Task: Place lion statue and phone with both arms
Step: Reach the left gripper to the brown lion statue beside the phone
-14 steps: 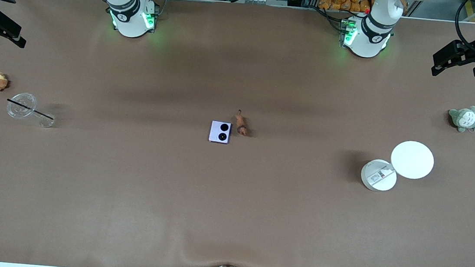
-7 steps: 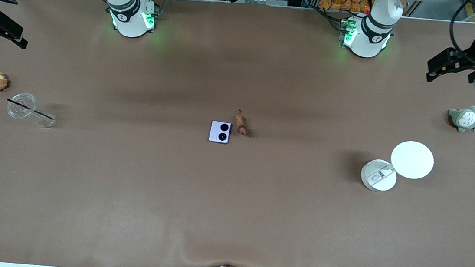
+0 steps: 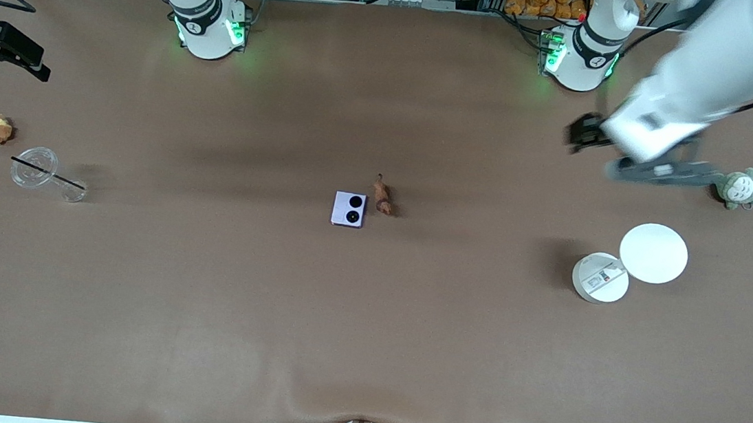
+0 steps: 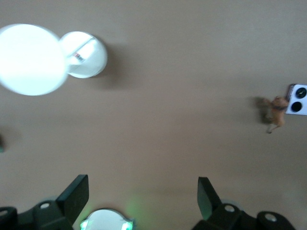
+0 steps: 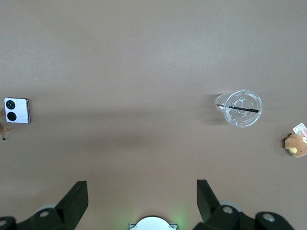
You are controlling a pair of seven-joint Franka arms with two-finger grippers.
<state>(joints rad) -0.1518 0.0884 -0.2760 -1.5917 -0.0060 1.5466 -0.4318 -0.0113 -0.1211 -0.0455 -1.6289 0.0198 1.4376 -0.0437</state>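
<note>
The task was judged to be at its very start — nothing had been picked up. The phone (image 3: pixel 348 209) lay flat near the middle of the table (image 3: pixel 366 321), and the lion statue (image 3: pixel 383 196) lay just beside it, toward the left arm's end, the two apart but close.

The left tool (image 3: pixel 588 134) was held above bare table near the left arm's base, its jaws spread wide and empty. The right tool (image 5: pixel 142 201) was held high over the right arm's end of the table, likewise wide open and holding nothing.

The next move was judged to call for only the left tool to be brought over the middle and lowered onto the lion statue — with care, since it and the phone lay close together.

Counted on the table: one phone, one lion statue, two white discs (image 3: pixel 653 253), two plush toys (image 3: pixel 738 187), and one clear cup (image 3: pixel 35 167) standing upright with a straw.
</note>
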